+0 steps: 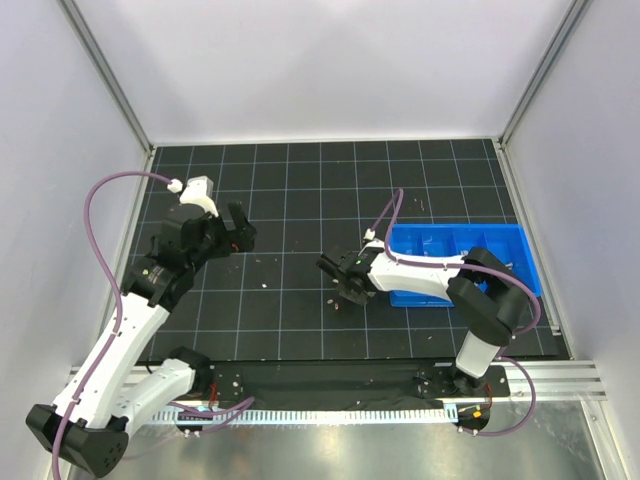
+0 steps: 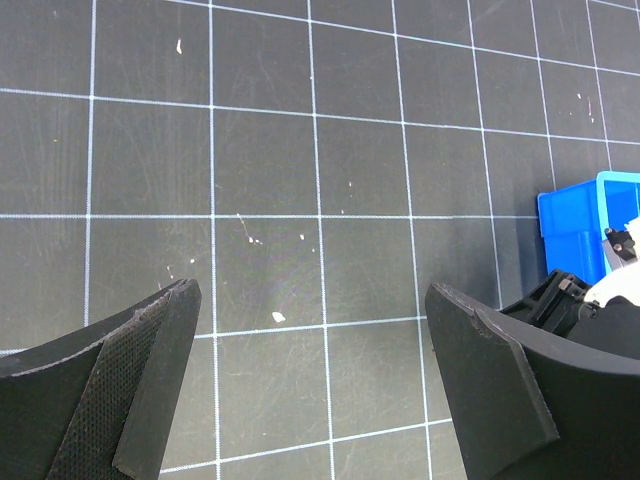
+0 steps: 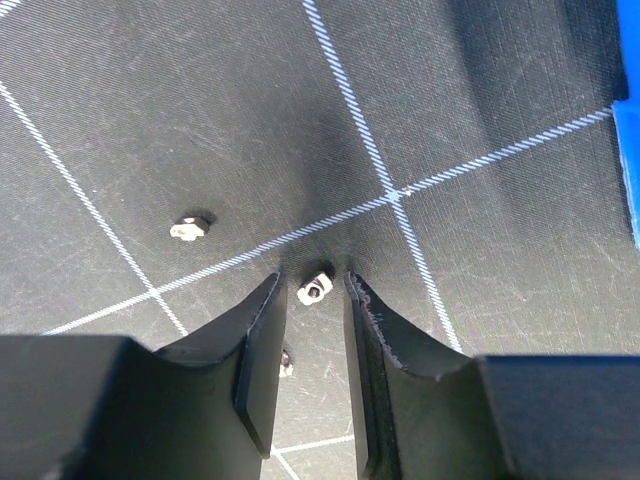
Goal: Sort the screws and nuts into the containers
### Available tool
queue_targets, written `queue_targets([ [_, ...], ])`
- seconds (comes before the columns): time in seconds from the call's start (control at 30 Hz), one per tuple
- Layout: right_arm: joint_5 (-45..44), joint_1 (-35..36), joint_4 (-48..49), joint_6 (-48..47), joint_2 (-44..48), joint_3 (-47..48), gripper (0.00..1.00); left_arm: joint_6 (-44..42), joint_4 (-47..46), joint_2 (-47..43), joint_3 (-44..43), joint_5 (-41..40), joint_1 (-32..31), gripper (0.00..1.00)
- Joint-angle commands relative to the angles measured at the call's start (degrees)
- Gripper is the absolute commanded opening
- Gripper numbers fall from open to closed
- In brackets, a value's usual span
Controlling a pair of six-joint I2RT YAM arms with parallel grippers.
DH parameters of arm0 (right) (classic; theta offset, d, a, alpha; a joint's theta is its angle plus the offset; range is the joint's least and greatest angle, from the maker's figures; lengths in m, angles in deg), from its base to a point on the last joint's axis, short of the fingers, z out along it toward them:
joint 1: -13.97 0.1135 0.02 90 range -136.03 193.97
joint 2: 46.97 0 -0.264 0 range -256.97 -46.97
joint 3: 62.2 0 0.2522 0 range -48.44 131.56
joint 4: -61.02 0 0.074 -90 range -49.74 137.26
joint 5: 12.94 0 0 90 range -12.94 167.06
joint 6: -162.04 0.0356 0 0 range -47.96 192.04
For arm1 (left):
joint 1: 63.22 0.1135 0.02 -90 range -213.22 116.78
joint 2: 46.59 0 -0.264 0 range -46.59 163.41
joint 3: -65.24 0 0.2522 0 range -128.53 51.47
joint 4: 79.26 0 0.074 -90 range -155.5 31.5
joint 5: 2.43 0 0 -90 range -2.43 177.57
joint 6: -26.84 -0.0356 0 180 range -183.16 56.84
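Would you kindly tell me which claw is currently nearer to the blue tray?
Right. The right claw sits low over the mat, just off the left end of the blue tray. The left claw is far away, over the mat's left side.

No writing, label, brand or number can be read on anything here, not on the tray (image 1: pixel 450 229) and not on the mat (image 1: pixel 300 180)
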Motion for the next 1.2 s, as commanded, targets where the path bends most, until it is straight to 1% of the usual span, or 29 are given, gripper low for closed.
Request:
queue_targets([
  [0.0,1.3,0.0,-3.0,2.1,-1.5,0.8,0.36,0.5,-2.3,-1.0,0.1,0.3,0.0,1.00],
  [0.03,1.3,0.0,-3.0,2.0,-1.8,0.8,0.34,0.5,-2.3,-1.0,0.0,0.2,-0.1,1.00],
  [0.07,1.1,0.0,-3.2,2.0,-2.2,1.0,0.31,0.5,-2.3,-1.1,0.1,0.1,-0.1,1.00],
  [0.1,0.9,-0.1,-3.5,2.1,-2.8,1.1,0.29,0.5,-2.3,-1.1,0.2,-0.2,-0.1,1.00],
  [0.27,0.9,-1.9,-2.2,0.7,-3.5,0.5,0.28,0.4,-2.3,-1.1,0.1,-0.5,-0.5,1.00],
  [0.33,1.1,-1.9,-1.8,-0.1,-3.8,0.8,0.26,0.4,-2.2,-1.1,0.1,-0.6,-0.6,1.00],
  [0.4,1.3,-1.9,-2.0,-1.6,-4.4,1.4,0.18,0.4,-2.2,-1.1,0.1,-0.7,-0.6,1.00],
  [0.47,1.3,-1.9,-2.2,-3.6,-5.0,1.9,0.08,0.4,-2.2,-1.0,0.0,-0.7,-0.6,1.00],
  [0.53,2.4,-1.9,-1.8,-4.8,-5.4,2.3,0.01,0.4,-2.3,-1.0,0.2,-0.7,-0.6,1.00],
  [0.67,2.3,-1.9,-2.2,-10.8,-4.9,4.9,0.01,0.4,-2.2,-0.7,0.2,-0.9,-0.6,1.00],
  [0.7,1.7,-2.1,-2.7,-14.6,-4.5,6.1,0.01,0.4,-2.3,-0.7,0.1,-1.0,-0.6,1.00],
  [0.77,-1.9,-2.4,-6.4,-19.1,-3.2,11.5,0.01,0.4,-2.3,-0.5,0.2,-0.9,-0.6,1.00],
  [0.8,-2.9,-3.5,-7.7,-21.6,-2.5,13.6,0.01,0.4,-2.2,-0.4,0.1,-0.8,-0.6,1.00],
  [0.83,-4.1,-4.2,-10.9,-25.5,-1.9,17.7,0.01,0.4,-2.2,-0.4,0.2,-0.8,-0.6,1.00],
  [0.9,-6.6,-6.2,-12.9,-29.4,1.5,20.7,0.01,0.4,-2.2,-0.3,0.2,-0.7,-0.6,1.00],
  [0.93,-6.5,-9.0,-13.9,-32.6,2.8,22.2,0.01,0.4,-2.2,-0.3,0.2,-0.6,-0.6,1.00],
  [0.97,-6.0,-10.8,-14.1,-33.9,4.4,22.6,0.01,0.4,-2.2,-0.3,0.1,-0.6,-0.6,1.00],
  [1.0,-5.9,-12.5,-14.8,-34.3,7.4,22.6,0.01,0.4,-2.3,-0.3,0.1,-0.6,-0.6,1.00],
  [1.03,-5.7,-16.2,-14.6,-35.2,9.2,21.1,0.01,0.4,-2.2,-0.3,0.1,-0.6,-0.6,1.00],
  [1.1,-5.9,-19.8,-14.6,-36.7,12.0,18.9,0.01,0.4,-2.2,-0.1,0.0,-0.6,-0.6,1.00],
  [1.17,-5.4,-24.0,-14.5,-37.8,15.5,14.7,0.01,0.4,-2.3,0.0,0.1,-0.4,-0.6,1.00],
])
